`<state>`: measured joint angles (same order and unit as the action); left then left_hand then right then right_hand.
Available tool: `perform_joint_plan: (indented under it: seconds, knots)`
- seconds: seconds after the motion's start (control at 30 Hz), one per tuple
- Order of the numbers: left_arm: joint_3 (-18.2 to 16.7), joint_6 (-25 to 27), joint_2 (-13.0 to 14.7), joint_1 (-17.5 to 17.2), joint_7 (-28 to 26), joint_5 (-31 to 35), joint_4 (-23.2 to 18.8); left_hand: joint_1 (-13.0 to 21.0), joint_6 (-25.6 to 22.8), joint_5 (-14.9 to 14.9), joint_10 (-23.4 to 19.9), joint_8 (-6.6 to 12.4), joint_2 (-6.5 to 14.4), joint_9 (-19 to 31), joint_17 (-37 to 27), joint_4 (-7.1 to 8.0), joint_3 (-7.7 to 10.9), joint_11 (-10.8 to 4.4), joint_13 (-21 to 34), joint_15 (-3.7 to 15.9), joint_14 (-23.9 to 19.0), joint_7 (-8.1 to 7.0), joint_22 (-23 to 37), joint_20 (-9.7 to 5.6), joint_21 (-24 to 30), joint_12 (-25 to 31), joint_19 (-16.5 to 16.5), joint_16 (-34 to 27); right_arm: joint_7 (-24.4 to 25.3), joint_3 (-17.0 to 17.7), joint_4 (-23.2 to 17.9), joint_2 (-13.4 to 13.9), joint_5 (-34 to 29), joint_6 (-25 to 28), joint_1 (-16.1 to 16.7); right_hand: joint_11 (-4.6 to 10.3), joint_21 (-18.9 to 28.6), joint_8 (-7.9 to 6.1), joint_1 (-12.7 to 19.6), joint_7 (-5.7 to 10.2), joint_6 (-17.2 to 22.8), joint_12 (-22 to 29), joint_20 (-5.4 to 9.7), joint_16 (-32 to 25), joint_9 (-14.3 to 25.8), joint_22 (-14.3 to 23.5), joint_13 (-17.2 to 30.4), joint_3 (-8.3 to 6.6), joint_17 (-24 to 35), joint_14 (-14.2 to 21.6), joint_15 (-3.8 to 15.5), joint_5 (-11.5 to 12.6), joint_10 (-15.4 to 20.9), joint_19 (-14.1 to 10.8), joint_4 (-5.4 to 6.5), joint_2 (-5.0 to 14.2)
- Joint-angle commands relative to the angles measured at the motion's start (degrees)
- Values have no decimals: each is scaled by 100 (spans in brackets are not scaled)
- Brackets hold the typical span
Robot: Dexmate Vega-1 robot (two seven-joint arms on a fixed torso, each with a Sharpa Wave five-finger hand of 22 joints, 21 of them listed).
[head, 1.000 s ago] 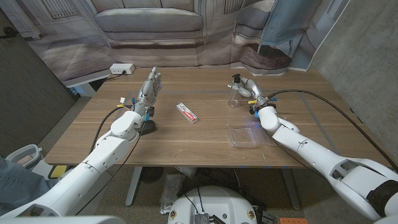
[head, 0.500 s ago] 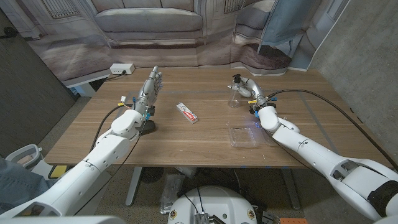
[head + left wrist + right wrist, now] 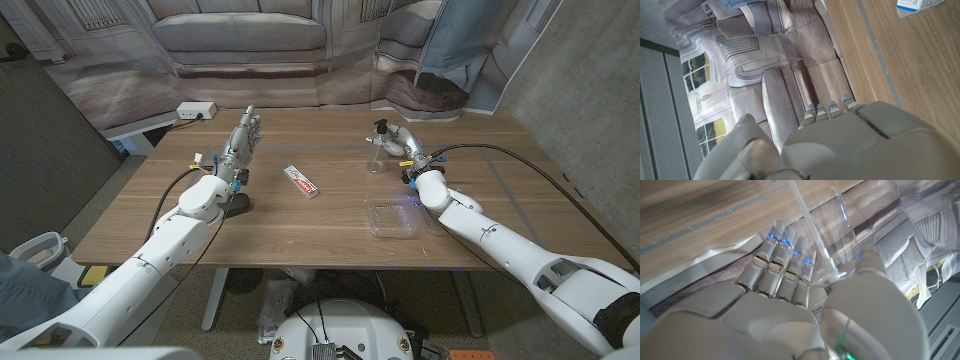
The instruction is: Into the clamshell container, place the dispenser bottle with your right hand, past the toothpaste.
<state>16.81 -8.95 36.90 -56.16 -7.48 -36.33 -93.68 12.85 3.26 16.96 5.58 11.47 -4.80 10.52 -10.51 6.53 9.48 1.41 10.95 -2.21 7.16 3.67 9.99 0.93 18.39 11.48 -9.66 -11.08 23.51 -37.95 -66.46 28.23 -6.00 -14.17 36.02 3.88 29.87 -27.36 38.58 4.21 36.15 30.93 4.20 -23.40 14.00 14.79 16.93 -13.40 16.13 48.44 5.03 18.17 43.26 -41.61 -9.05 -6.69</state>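
— Far right on the table, what's the right hand (image 3: pixel 403 141) doing?
— Fingers wrapped around the clear dispenser bottle (image 3: pixel 378 150); its base is hard to make out.
— And the left hand (image 3: pixel 243 138)?
— Fingers straight, holding nothing; clamshell container (image 3: pixel 397 218) farther right, toothpaste (image 3: pixel 301 181) nearer.

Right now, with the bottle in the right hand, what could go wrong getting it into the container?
The right hand grips the clear dispenser bottle high up near its neck, so it might slip or tilt. The clamshell container is shallow, light and transparent, so its rim is hard to judge and a bump could push it toward the table edge.
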Motion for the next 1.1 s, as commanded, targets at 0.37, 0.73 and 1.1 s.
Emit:
perform_joint_plan:
  seconds: [0.37,0.73,1.1]
  knots:
    - [-17,-21,1,-8,-11,15,-32,12,-50,41,1,-6,73,28,-19,13,-38,-13,-4,14,25,13,31,17,-23,19,19,6,-117,169,-153,75,187,-212,74,732,108,54,970,686,651,-26,692,-50,-1,33,27,-23,42,189,793,-60,825,-99,39,863]
    - [17,34,-4,51,-13,37,-23,16,-55,43,-5,-5,81,28,-19,12,-51,-19,-4,12,28,14,32,20,-46,21,18,7,-146,245,-305,140,205,-181,135,716,144,62,999,663,646,-41,705,-51,-16,46,35,-24,58,211,794,-89,854,-111,51,871]
    - [134,-20,-146,291,127,47,241,19,-52,44,-5,-7,87,28,-19,10,-61,-16,-4,13,30,18,32,13,-62,21,28,8,-243,350,-520,270,274,-114,235,667,216,61,1050,646,664,-77,751,-53,-28,62,47,-27,83,242,806,-131,864,-177,61,883]
